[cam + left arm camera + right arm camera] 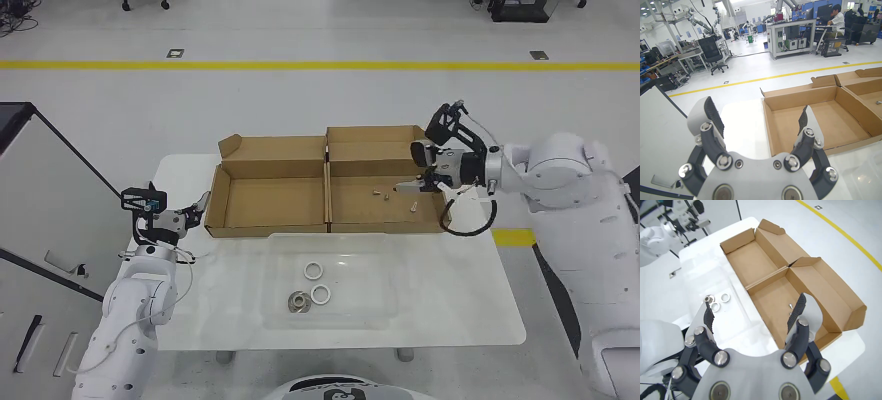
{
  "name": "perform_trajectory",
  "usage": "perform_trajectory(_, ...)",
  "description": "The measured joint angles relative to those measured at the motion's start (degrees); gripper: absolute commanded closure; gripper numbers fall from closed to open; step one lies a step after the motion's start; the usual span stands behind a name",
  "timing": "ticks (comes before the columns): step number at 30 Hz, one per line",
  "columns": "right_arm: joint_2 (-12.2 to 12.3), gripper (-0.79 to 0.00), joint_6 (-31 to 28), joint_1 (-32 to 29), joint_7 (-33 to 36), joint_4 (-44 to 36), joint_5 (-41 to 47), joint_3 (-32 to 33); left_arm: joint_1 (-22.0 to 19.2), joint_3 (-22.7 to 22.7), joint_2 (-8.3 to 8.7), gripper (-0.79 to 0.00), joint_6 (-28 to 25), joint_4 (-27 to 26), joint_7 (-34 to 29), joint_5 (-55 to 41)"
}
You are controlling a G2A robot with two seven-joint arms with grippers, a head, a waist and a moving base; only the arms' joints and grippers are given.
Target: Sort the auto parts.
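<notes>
Waiting on the tray: both grippers open, three parts to sort

Okay, biggest first. On the far half of the white table (470,300) I've got two cardboard boxes side by side, the left box (268,200) and the right box (370,205). In front of them, on the near side, sits one clear tray (365,290).

My right gripper (414,170) hangs over the outer end of the right box. Its jaws are spread wide with nothing between them. My left gripper (757,104) hangs high beside the left box's outer wall, near the table's left edge. Its jaws are just as wide and hold nothing.

Now the parts. In the tray are two white rings (313,270) and, just beside them, one metal bush (298,300). That's three pieces bunched together, all lying flat with the holes up. So there's no long axis to line up on; I'd come straight down and pinch across a rim. On the floor of the right box I count three small screws (790,305), close to the right gripper.

Here's what the next move turns on. The cluster lies on the near side of the boxes, roughly midway between the grippers. From the right gripper it's back over the box's front wall and off to the left. From the left gripper it's off to the right. Neither arm looks clearly nearer, I reckon.
</notes>
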Motion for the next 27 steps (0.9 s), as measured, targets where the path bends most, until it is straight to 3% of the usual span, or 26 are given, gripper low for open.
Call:
perform_trajectory(10, 3.68, -0.785, 0.75, -11.14, 2.3, -2.19, 21.22, 13.74, 0.0, 0.0, 0.0, -0.785, 0.0, 0.0, 0.0, 0.0)
perform_trajectory(19, 6.19, -0.785, -0.83, -20.13, 0.72, -3.12, 36.18, 21.09, 0.0, 0.0, 0.0, -0.785, 0.0, 0.0, 0.0, 0.0)
perform_trajectory(27, 6.93, -0.785, -1.14, -21.66, 0.41, -4.5, 36.13, 22.25, 0.0, 0.0, 0.0, -0.785, 0.0, 0.0, 0.0, 0.0)
